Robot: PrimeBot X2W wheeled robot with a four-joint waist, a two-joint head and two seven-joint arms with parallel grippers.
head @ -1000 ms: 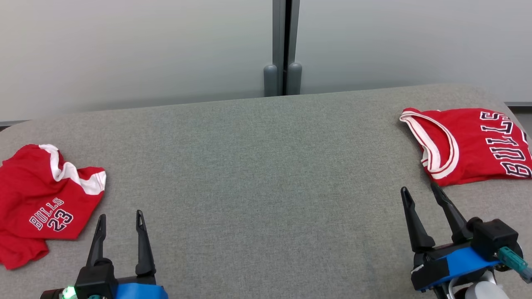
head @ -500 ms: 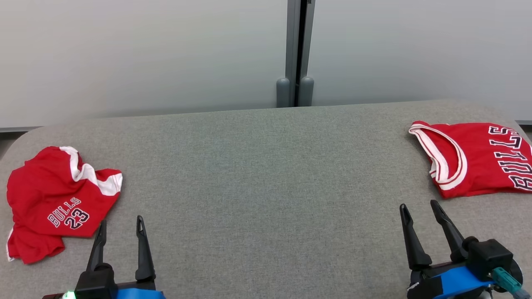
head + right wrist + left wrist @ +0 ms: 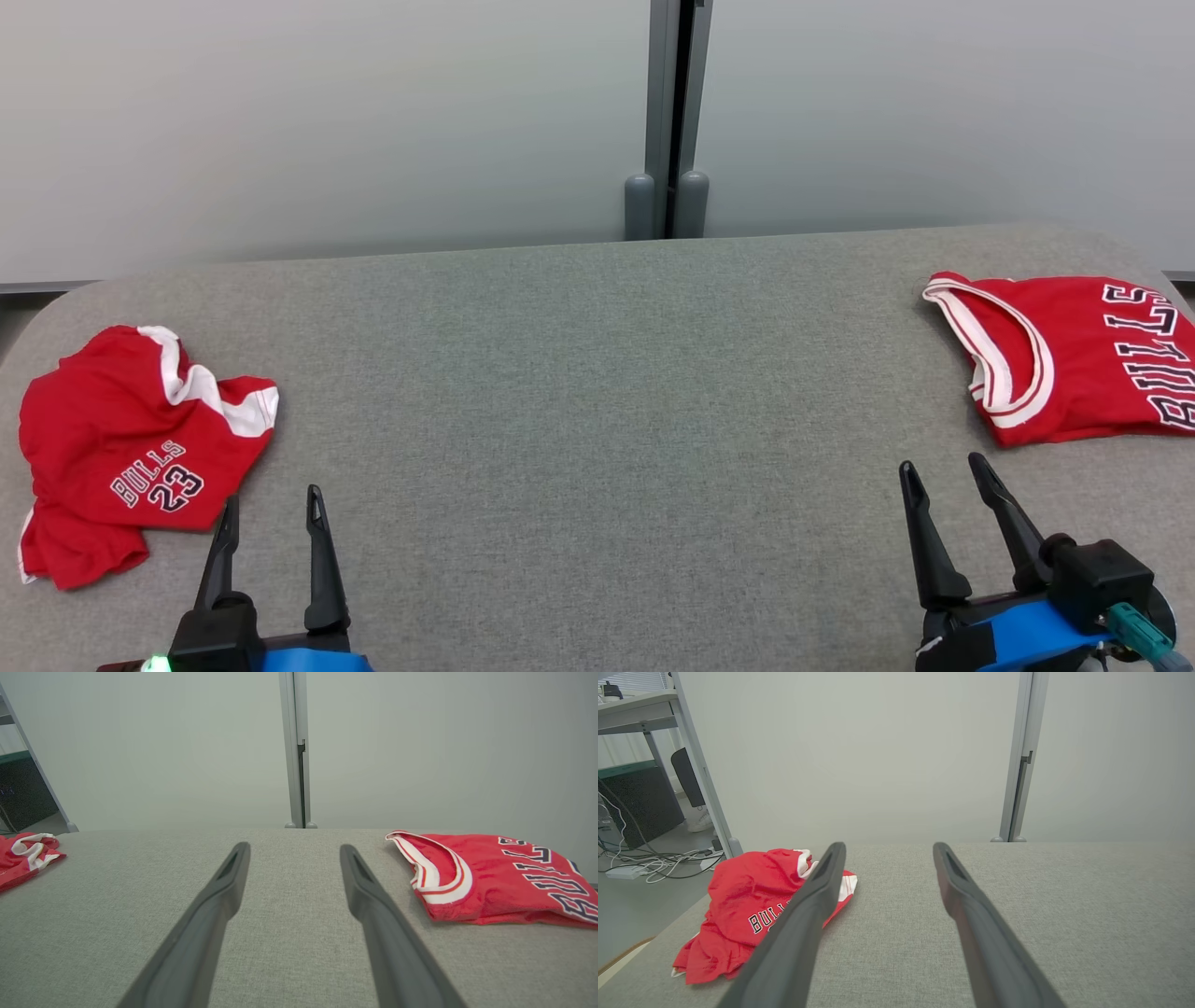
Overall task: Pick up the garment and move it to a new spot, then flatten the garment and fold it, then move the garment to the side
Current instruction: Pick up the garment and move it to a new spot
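Grey fabric tbl [image 3: 597, 392], pale partition [image 3: 327, 121] bhd

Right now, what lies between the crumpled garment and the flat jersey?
Only bare grey table, as the head view shows, from garment to jersey.

The right edge of the head view slices through the flat jersey [image 3: 1055, 364], so its lettering runs off the frame. At the bottom edge, the left gripper [image 3: 272, 495] and right gripper [image 3: 941, 461] both lose their bodies. In the left wrist view, a dark finger [image 3: 803, 919] covers part of the crumpled garment [image 3: 742, 891]: the print reads BULL and the rest is hidden. In the upper left, a dark object [image 3: 611, 690] on a desk [image 3: 630, 711] is too small to tell.
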